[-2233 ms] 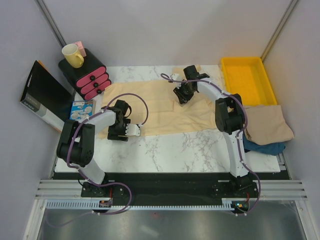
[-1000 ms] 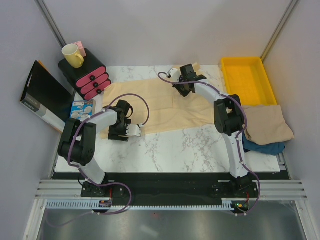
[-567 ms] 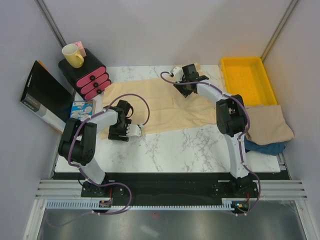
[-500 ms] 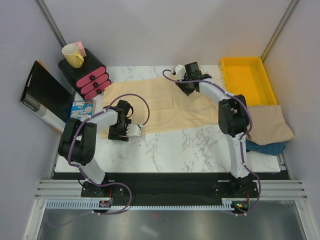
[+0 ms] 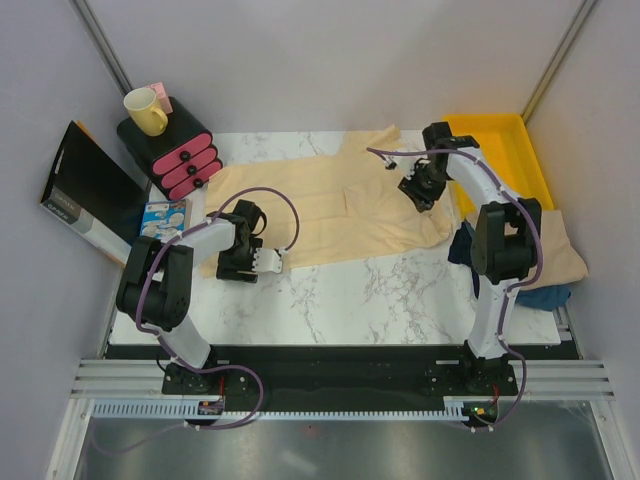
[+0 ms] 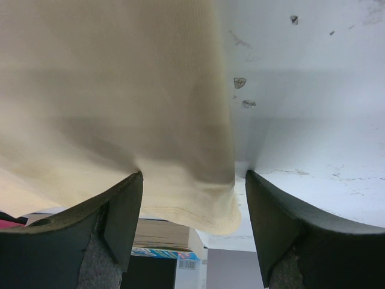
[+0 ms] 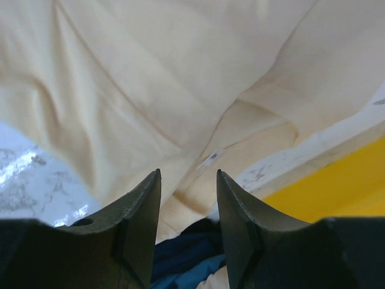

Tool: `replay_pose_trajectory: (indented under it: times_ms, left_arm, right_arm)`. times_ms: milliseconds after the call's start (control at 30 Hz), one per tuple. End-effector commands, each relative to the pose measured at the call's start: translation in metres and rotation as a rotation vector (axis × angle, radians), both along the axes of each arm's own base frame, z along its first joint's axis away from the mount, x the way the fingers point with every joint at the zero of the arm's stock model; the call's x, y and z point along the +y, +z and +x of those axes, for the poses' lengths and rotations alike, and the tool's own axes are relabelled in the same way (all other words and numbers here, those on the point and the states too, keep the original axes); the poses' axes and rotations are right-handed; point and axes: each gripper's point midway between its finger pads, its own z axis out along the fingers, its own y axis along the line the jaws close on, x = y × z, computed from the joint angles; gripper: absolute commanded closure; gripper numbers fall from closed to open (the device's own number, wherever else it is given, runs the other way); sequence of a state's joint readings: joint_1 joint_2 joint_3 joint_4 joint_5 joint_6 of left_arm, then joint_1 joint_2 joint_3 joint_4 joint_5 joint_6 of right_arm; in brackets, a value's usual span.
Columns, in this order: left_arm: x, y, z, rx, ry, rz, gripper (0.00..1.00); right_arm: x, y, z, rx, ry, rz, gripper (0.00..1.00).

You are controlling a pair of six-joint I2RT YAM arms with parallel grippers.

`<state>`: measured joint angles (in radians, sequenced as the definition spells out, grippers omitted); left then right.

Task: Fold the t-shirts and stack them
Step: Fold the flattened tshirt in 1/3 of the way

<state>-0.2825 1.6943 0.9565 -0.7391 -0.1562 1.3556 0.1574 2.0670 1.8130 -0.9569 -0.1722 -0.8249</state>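
Observation:
A cream t-shirt (image 5: 330,205) lies spread across the middle of the marble table (image 5: 340,300). My left gripper (image 5: 263,262) rests low at its near-left hem. In the left wrist view its jaws (image 6: 192,201) stand open, one on each side of the hem corner (image 6: 180,180), not pinching it. My right gripper (image 5: 416,193) hovers open over the shirt's right part (image 7: 150,78), nothing between its fingers (image 7: 144,205). A second, tan t-shirt (image 5: 540,250) lies folded at the right edge on blue cloth (image 5: 525,297).
A yellow tray (image 5: 498,160) stands at the back right, its edge (image 7: 337,186) close to my right gripper, with the blue cloth (image 7: 186,259) below. At the back left are a pink drawer unit (image 5: 175,150) with a yellow mug (image 5: 145,110), a black box (image 5: 85,190) and a small packet (image 5: 162,215).
My right gripper opened, let go of the shirt at the back middle and swung right toward the tray. The shirt's back-right part now lies flatter. The left arm stayed put.

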Motion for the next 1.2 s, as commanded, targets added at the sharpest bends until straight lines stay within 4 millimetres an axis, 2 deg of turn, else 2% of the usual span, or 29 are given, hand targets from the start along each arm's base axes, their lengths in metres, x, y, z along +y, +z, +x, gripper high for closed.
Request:
replay_pose_trajectory:
  times_ms: [0,133,467,600,700,800,933,1167]
  left_arm:
    - [-0.025,-0.028,-0.008,0.048,0.026,-0.132,0.24]
    - [-0.026,-0.028,-0.007,0.047,0.029,-0.135,0.24]
    - [-0.027,-0.029,-0.004,0.044,0.026,-0.132,0.24]
    - [-0.027,-0.029,-0.005,0.047,0.025,-0.129,0.24]
    - [-0.027,-0.029,-0.006,0.049,0.022,-0.127,0.24]
    - [-0.029,-0.03,-0.004,0.049,0.018,-0.13,0.24]
    - [-0.032,-0.031,-0.002,0.052,0.014,-0.129,0.24]
    - [-0.033,-0.029,0.002,0.044,0.0,-0.124,0.24]
  right_arm:
    - [-0.021,-0.009,-0.048,0.179,0.033,0.075,0.5]
    - [-0.034,-0.017,-0.061,0.221,0.0,0.122,0.48]
    - [-0.034,-0.034,-0.097,0.349,0.028,0.147,0.44]
    - [-0.037,-0.023,-0.099,0.339,0.021,0.156,0.44]
    - [-0.039,-0.006,-0.097,0.291,0.027,0.147,0.43]
    - [-0.035,-0.003,-0.101,0.291,0.038,0.159,0.43]
    - [-0.032,-0.021,-0.116,0.365,0.03,0.185,0.45]
    - [-0.029,-0.038,-0.124,0.396,0.021,0.204,0.47]
